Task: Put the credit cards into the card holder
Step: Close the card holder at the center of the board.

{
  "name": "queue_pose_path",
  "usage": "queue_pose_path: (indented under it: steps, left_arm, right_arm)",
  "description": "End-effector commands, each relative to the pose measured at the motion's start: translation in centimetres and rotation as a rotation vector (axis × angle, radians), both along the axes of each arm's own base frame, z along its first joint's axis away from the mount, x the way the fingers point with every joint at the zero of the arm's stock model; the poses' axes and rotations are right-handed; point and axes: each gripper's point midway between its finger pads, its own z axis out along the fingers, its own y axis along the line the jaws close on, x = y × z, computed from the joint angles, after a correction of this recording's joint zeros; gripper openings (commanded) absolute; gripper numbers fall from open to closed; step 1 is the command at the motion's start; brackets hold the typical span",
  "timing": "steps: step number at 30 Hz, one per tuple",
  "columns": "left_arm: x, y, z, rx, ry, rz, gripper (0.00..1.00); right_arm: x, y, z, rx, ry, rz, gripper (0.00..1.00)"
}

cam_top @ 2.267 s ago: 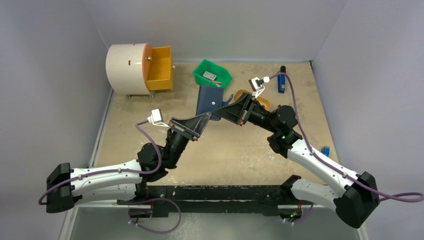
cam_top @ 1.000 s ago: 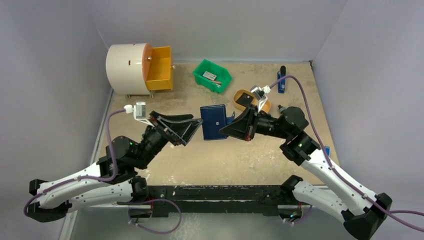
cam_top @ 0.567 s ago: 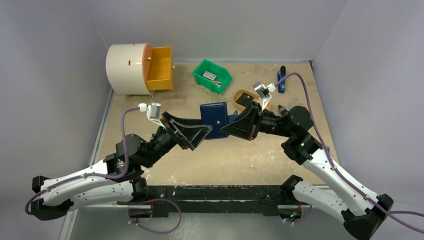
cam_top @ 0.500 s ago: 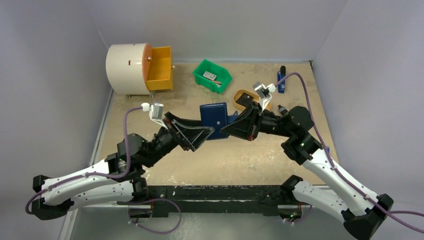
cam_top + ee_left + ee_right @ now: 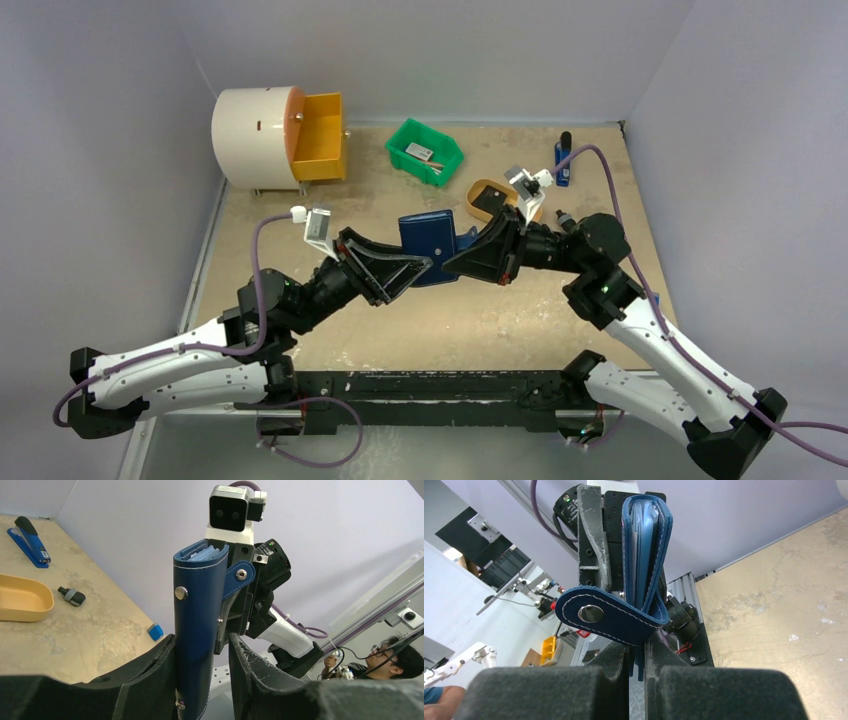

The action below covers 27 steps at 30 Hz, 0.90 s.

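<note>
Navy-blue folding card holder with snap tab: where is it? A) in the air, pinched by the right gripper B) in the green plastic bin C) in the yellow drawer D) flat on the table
A: the card holder sits clear of the table, the right gripper shut on one edge, the left gripper flanking the opposite end.

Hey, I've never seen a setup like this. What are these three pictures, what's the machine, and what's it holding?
It's two robot arms bolted to a table. The overhead view shows both; the other two come from cameras on each wrist. The right claw pinches a navy card holder by its edge; the left claw has fingers either side of it, grip unclear. On the table: a green bin, a tan dish, a blue stapler and a cream drum with an orange drawer.
</note>
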Motion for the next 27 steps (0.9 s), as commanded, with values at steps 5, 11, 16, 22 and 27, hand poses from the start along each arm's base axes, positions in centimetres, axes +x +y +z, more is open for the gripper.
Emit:
queue_pose_path:
  steps: [5,11,16,22,27]
  left_arm:
    - [-1.0,0.2,2.2,-0.09,-0.031,-0.048,0.24]
    - [-0.9,-0.1,2.1,-0.086,-0.032,-0.05,0.05]
    - [-0.3,0.0,1.7,-0.076,-0.024,-0.015,0.0]
    - [2.9,1.6,0.3,-0.008,0.038,0.182,0.0]
    - [4.5,1.4,-2.6,0.052,0.084,0.261,0.0]
  right_arm:
    - [-1.5,-0.7,2.8,0.074,-0.108,0.035,0.0]
    - [-1.6,-0.6,2.6,0.069,-0.106,0.045,0.0]
    - [-1.0,-0.6,1.7,0.023,-0.107,0.005,0.21]
    - [3.2,-3.3,-0.5,-0.155,-0.109,-0.337,0.72]
    - [5.7,-7.3,-4.9,-0.309,0.005,-0.613,0.75]
